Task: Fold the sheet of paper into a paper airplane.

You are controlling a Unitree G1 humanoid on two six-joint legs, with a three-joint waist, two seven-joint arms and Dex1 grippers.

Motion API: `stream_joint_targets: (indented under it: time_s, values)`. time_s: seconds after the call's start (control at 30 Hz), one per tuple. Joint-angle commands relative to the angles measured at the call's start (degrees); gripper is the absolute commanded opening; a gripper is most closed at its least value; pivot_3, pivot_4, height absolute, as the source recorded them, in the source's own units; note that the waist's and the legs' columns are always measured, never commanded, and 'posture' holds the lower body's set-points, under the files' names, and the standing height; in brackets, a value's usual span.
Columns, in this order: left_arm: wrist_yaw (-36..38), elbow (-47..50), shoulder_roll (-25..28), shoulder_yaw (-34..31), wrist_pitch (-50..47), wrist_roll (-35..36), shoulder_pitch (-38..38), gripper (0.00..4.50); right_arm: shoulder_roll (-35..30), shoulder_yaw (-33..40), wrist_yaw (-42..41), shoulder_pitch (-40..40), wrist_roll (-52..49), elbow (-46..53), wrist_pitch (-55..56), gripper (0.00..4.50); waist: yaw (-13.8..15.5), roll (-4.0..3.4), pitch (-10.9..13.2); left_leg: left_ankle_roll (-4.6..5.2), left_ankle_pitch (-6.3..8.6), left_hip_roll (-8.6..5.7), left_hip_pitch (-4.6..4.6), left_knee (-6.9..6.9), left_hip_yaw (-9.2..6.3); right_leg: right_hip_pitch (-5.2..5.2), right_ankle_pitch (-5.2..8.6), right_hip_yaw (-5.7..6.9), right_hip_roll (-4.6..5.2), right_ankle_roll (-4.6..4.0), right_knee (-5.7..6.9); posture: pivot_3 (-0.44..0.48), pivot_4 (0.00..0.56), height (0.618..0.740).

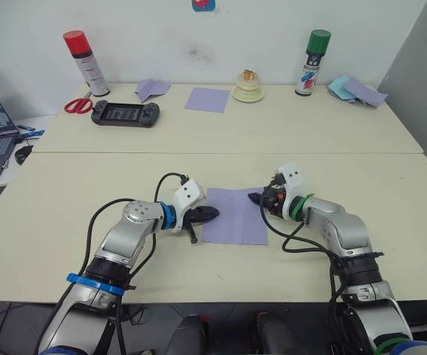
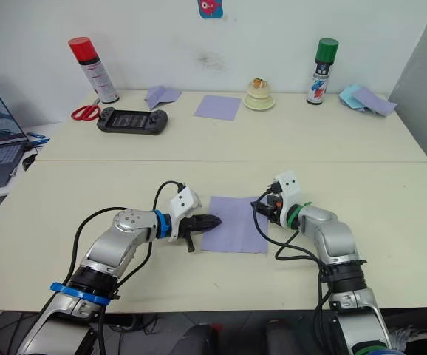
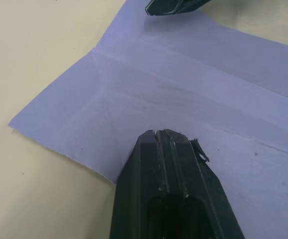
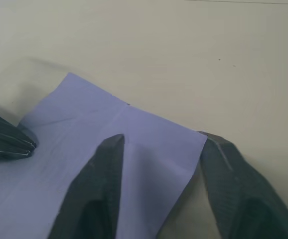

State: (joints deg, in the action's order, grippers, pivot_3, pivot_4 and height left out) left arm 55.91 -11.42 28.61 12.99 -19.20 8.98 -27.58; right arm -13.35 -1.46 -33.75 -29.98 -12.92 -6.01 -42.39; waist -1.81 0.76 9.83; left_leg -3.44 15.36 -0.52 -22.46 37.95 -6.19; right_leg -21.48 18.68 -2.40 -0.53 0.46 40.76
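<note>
pinning the thin lavender-purple creased sheet of paper flat on the cream table, between my arms.
my left gripper presses its left edge, fingers shut together; my right gripper straddles the far right corner, spread open. only creases so far, no nose or wings; roughly square, crease running toward the far edge.

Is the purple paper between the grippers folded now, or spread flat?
Spread flat. The sheet of paper lies open on the table, showing only crease lines.

Left gripper closed; right gripper spread.
</note>
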Motion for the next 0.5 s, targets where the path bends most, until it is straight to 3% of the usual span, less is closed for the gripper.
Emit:
stream_joint_targets:
  time_s: [0.03,0.1,0.13,0.23,0.5]
  values:
    - [0.4,-0.2,0.2,-0.3,0.2,-0.2,1.0,0.00,-0.2,-0.4,-0.2,-0.7,-0.9,2.7,1.5,0.84,0.0,0.00,0.0,0.00,0.00,0.00,0.00,0.00,0.00,0.00,0.00,0.00,0.00,0.00,0.00,0.000,0.150,0.740]
    - [0.4,-0.3,0.2,-0.3,0.2,-0.2,1.1,0.00,0.0,-0.6,-0.1,-0.6,-1.1,2.8,1.6,0.15,0.0,0.00,0.0,0.00,0.00,0.01,0.01,-0.01,-0.01,0.00,0.00,0.01,-0.01,0.00,0.01,0.000,0.150,0.740]
    - [0.3,-0.3,0.2,-0.2,0.2,-0.3,1.1,0.00,0.0,-0.8,-0.1,-0.5,-1.1,2.9,1.8,0.03,0.0,0.00,0.0,0.00,0.00,0.01,0.01,-0.01,-0.01,0.00,0.00,0.01,-0.01,0.00,0.01,0.000,0.150,0.740]
    - [0.3,-0.3,0.3,-0.3,0.1,-0.2,1.3,0.00,-0.6,-2.9,-1.2,0.3,-0.2,5.0,3.0,0.03,-0.1,0.00,0.0,0.00,0.00,0.01,0.01,-0.01,0.00,0.00,0.00,-0.01,-0.01,0.00,0.00,0.000,0.150,0.740]
    - [0.4,0.2,0.6,-0.7,-0.2,-0.2,2.1,0.00,-5.7,-16.9,-1.6,2.8,11.1,11.0,14.5,0.03,-0.1,0.00,0.0,0.00,0.00,0.03,0.02,-0.03,-0.01,-0.02,0.00,0.00,-0.04,0.01,0.01,0.000,0.150,0.740]
